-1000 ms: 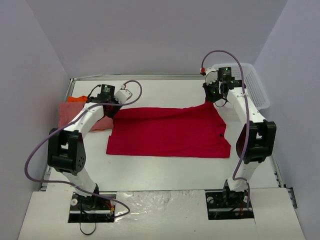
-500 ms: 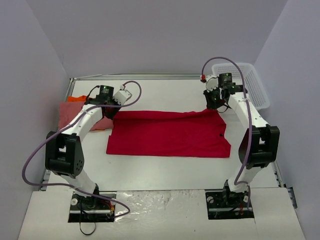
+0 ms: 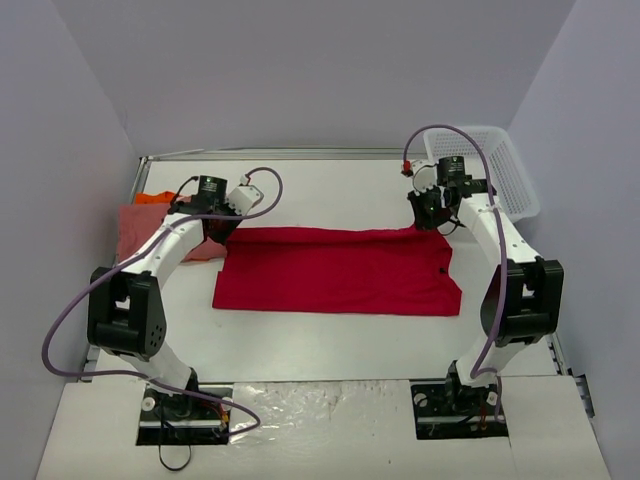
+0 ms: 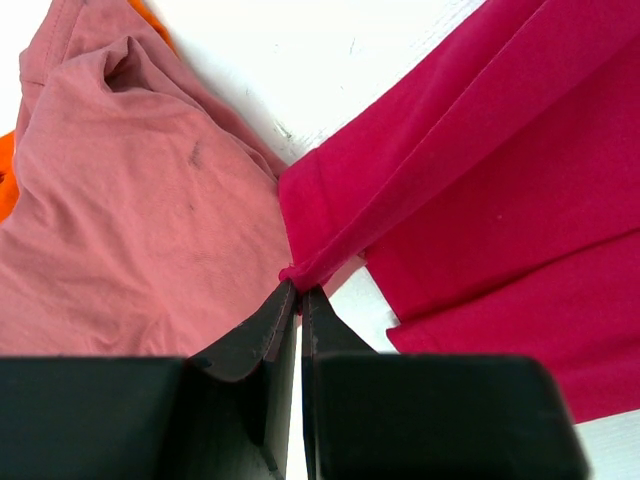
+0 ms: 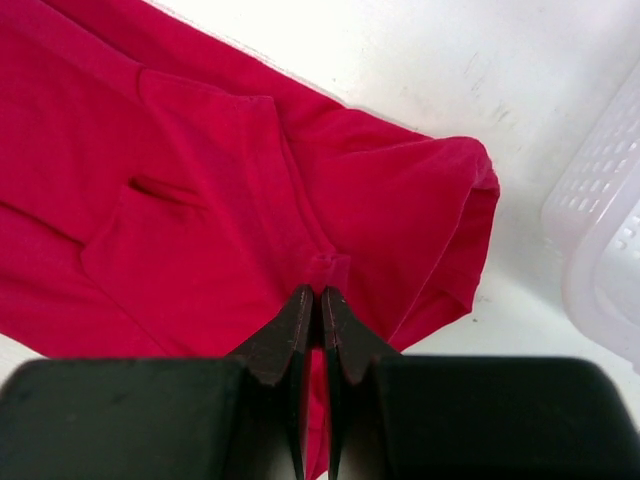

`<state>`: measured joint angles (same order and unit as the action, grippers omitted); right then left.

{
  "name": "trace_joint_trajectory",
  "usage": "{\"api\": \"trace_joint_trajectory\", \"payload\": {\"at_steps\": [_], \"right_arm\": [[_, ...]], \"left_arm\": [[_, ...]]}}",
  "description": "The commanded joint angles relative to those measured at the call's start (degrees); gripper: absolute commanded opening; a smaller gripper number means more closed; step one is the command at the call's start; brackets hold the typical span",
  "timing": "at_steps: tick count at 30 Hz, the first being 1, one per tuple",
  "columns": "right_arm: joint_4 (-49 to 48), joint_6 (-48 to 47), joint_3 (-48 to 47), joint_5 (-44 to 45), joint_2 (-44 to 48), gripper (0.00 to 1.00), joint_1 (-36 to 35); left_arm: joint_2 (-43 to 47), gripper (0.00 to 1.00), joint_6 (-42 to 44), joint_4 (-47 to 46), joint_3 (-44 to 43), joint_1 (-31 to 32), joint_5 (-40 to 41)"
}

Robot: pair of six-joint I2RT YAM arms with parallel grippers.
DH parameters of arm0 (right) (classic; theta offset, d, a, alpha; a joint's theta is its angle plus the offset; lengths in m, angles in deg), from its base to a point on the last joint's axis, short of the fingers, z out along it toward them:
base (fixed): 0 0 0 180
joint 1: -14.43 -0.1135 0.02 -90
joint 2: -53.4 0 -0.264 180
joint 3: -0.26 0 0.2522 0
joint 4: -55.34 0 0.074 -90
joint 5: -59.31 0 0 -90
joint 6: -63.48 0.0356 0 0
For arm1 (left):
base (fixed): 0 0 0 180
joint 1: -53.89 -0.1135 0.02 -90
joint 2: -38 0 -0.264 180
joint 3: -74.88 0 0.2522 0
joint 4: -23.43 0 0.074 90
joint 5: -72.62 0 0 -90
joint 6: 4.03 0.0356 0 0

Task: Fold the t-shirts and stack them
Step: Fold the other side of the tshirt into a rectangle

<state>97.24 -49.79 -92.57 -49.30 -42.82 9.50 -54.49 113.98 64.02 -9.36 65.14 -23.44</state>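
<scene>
Top external: red t-shirt (image 3: 335,272) stretches left-to-right, left gripper (image 4: 299,292) and right gripper (image 5: 320,293) pinching its far edge.

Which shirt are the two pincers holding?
The bright red t-shirt, spread out flat: the left pincer and right pincer pinch its far edge. The pink t-shirt and orange t-shirt lie aside.

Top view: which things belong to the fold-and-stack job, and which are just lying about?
Job:
- red t-shirt, far edge pinched by the left gripper and right gripper
- salmon pink t-shirt
- orange t-shirt, peeking out past the pink one

Lying about:
- white mesh basket, far right corner
</scene>
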Motion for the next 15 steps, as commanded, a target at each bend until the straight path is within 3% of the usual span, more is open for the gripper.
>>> {"api": "trace_joint_trajectory", "payload": {"at_steps": [1,15], "right_arm": [[1.9,-0.8,1.4,-0.5,3.1,0.00,-0.3],[2.1,-0.7,5.5,-0.7,5.6,0.00,-0.2]], "left_arm": [[3.2,0.02,0.6,0.4,-0.3,0.2,-0.8],[4.7,0.02,0.5,0.3,2.5,0.2,-1.3]]}}
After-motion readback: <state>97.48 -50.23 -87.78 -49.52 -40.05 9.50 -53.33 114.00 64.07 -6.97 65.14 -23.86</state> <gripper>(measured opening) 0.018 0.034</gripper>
